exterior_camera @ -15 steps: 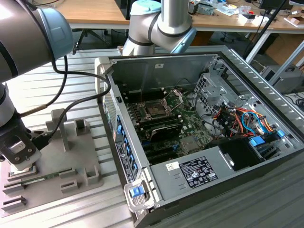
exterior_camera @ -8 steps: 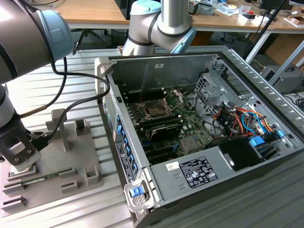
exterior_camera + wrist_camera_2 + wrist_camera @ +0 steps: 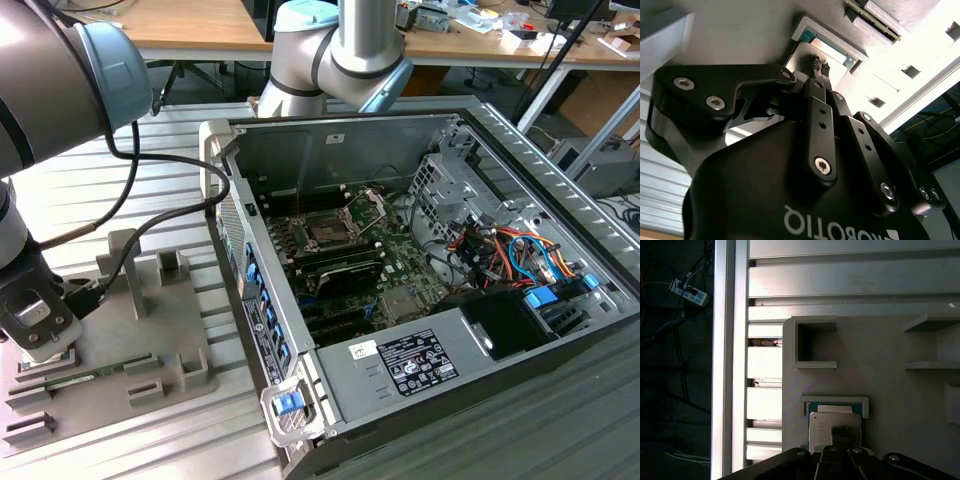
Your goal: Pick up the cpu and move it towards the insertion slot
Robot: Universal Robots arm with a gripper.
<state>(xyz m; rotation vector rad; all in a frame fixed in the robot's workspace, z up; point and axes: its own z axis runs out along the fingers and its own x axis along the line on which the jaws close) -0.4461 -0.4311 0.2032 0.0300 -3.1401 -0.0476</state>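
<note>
The cpu (image 3: pixel 821 426), a small silvery square chip, sits at a shallow framed recess of the grey tray (image 3: pixel 880 390). In the second wrist view it (image 3: pixel 801 56) lies just beyond the fingertips. My gripper (image 3: pixel 820 65) has its two black fingers drawn close together at the chip's near edge, and one fingertip (image 3: pixel 841 432) overlaps its top. In the exterior view the gripper (image 3: pixel 45 345) hangs low over the tray (image 3: pixel 150 350) at that view's left. The insertion slot (image 3: pixel 326 228), a dark square socket with its metal bracket raised, lies inside the open computer case, far from the gripper.
The open case (image 3: pixel 420 250) fills the middle of the exterior view, with cables and a drive cage on the exterior view's right. Upright posts (image 3: pixel 125 265) rise from the tray. The ribbed metal table (image 3: pixel 765 362) ends at an edge near the tray.
</note>
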